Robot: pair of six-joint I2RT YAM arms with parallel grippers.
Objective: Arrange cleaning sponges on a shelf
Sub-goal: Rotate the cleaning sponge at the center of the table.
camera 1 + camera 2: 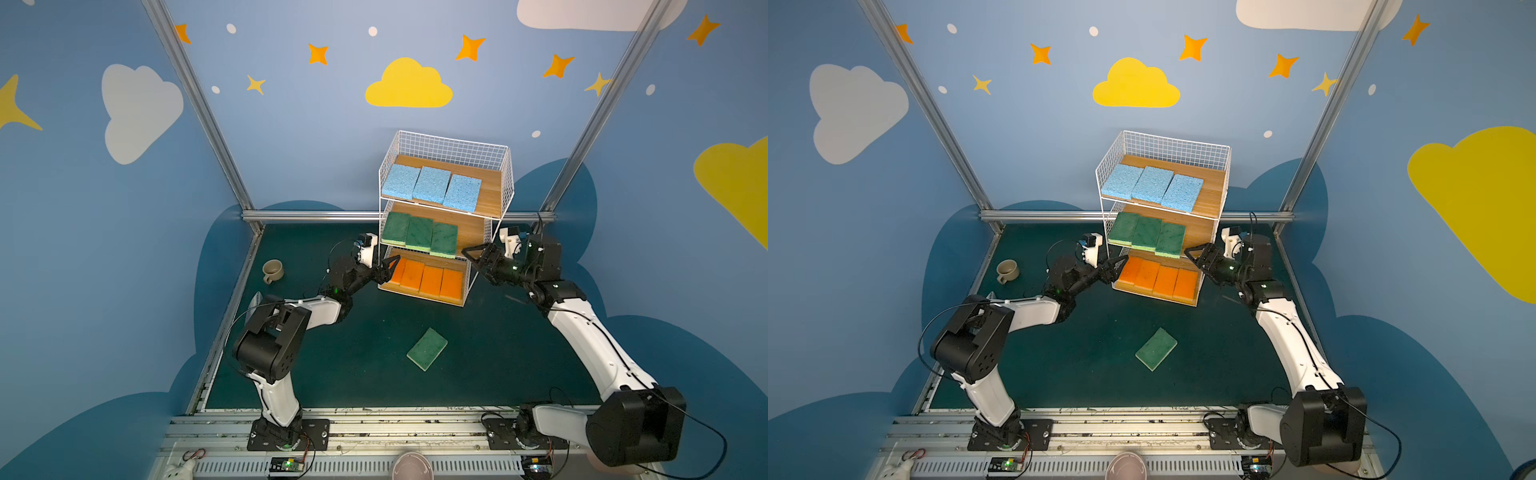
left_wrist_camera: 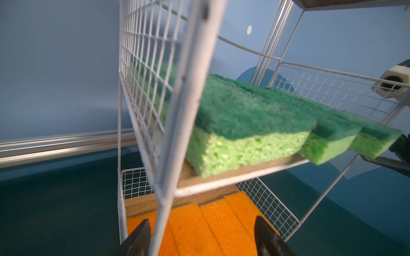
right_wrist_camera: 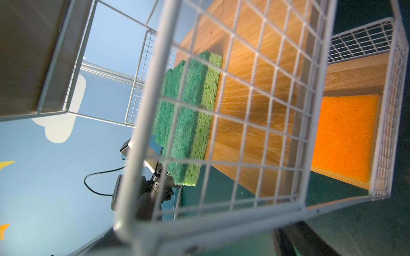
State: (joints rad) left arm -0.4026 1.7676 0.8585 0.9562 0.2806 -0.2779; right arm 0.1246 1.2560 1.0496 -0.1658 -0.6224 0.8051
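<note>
The shelf point(image 1: 449, 141) is a white wire rack with three wooden boards at the back of the table, seen in both top views point(image 1: 1167, 141). Three light blue cleaning sponges point(image 1: 430, 185) lie on its top board. Three green ones point(image 1: 419, 235) lie on the middle board and several orange ones point(image 1: 428, 280) on the bottom. One more green sponge point(image 1: 427, 348) lies loose on the mat point(image 1: 1156, 348). My left gripper point(image 1: 390, 266) is open at the rack's lower left corner, with a wire post between its fingers point(image 2: 142, 235) above the orange sponges point(image 2: 210, 221). My right gripper point(image 1: 473, 253) is open against the rack's right side, holding nothing.
A beige mug point(image 1: 273, 271) stands at the left of the mat. A metal blade tip point(image 1: 254, 301) shows behind the left arm. Aluminium frame rails point(image 1: 311, 216) run along the back and left edges. The rack's wire corner point(image 3: 199, 221) fills the right wrist view.
</note>
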